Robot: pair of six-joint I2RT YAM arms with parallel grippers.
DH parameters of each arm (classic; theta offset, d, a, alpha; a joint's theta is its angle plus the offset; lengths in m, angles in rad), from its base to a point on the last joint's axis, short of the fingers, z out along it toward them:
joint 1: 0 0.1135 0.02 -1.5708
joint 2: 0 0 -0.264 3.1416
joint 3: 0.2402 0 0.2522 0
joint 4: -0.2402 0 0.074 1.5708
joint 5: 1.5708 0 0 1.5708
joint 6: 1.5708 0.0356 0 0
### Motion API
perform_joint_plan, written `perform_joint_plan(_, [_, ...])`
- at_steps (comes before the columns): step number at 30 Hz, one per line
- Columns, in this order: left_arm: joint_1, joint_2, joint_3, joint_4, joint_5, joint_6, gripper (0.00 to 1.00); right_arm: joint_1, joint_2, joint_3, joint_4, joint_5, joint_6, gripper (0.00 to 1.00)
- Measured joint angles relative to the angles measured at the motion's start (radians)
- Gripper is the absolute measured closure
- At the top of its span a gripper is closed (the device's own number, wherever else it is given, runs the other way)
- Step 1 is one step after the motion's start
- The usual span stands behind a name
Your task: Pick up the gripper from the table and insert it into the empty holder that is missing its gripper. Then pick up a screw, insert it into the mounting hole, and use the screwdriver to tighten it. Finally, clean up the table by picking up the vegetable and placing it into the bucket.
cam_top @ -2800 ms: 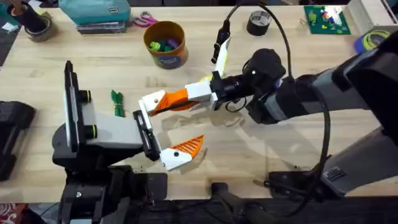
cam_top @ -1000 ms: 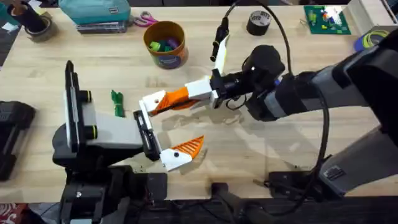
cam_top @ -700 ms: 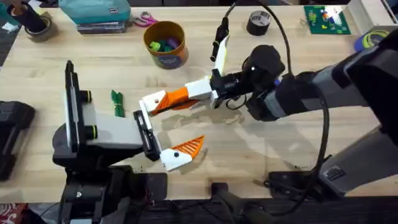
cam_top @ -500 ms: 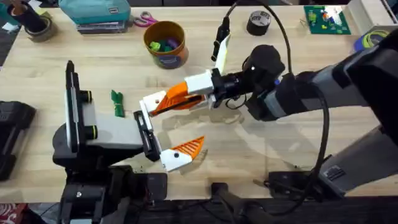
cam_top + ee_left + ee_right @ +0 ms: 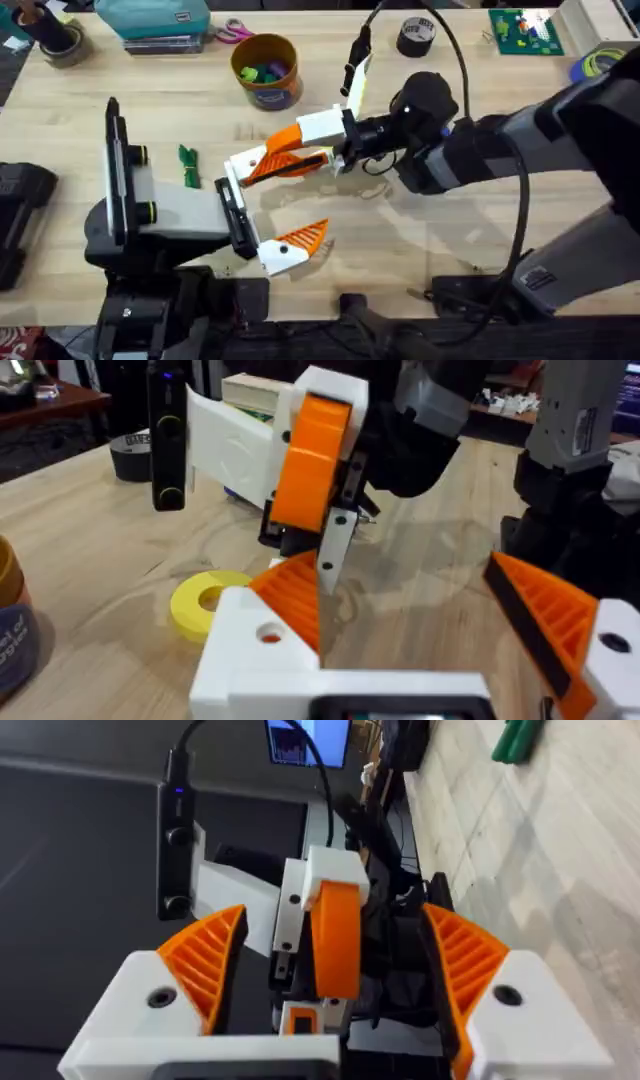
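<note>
Overhead first: finds the right gripper (image 5: 265, 157) reaching across to the left gripper (image 5: 265, 208), white fingers parted above and below the holder (image 5: 240, 163), no clamp. Finds the left gripper spread wide too, gripping nothing. Spots the vegetable (image 5: 188, 165) lying on the table (image 5: 400, 240) just beside the left arm, well apart from the bucket (image 5: 266, 70) at the far side.

Over to the left wrist: shows the gripper (image 5: 298, 595), that orange wedge, lying against the holder's inner face, looking seated but with nothing screwed in as far as can be told. Catches the right arm's orange pad hanging close above it.

Right wrist now: looks straight down the holder between two parted pads, neither one touching it.

Risk from here? Judging by that bare mounting hole, nothing but fit holding the wedge. Could drag it loose with a pad brushing past on the way out, or shake it free by moving the left arm, and then hunting for it on the table.
</note>
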Motion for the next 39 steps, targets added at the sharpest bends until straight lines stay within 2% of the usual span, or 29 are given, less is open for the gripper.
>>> perform_joint_plan(8, [0.000,0.000,0.000,0.000,0.000,0.000,0.015,-0.044,-0.026,0.000,-0.024,-0.002,-0.001,0.007])
perform_joint_plan(14, [0.000,0.000,0.000,0.000,0.000,0.000,0.015,-0.166,-0.154,0.000,-0.238,-0.034,-0.073,0.007])
perform_joint_plan(16, [0.000,0.000,0.000,0.000,0.000,0.000,0.015,-0.219,-0.208,0.001,-0.367,-0.046,-0.131,0.006])
perform_joint_plan(21, [0.000,0.000,0.000,0.000,0.000,0.000,0.015,-0.350,-0.369,0.028,-0.840,-0.071,-0.367,0.007])
perform_joint_plan(26, [0.000,0.000,0.000,0.000,0.000,0.000,0.015,-0.438,-0.513,0.128,-1.416,-0.051,-0.697,0.005])
perform_joint_plan(29, [0.000,0.000,0.000,0.000,0.000,0.000,0.015,-0.454,-0.572,0.216,-1.742,0.029,-0.894,0.005])
perform_joint_plan(32, [0.000,0.000,0.000,0.000,0.000,0.000,0.015,-0.454,-0.610,0.311,-1.990,0.135,-1.066,0.005])
perform_joint_plan(39, [0.000,0.000,0.000,0.000,0.000,0.000,0.015,-0.454,-0.670,0.532,-2.333,0.430,-1.309,0.005])
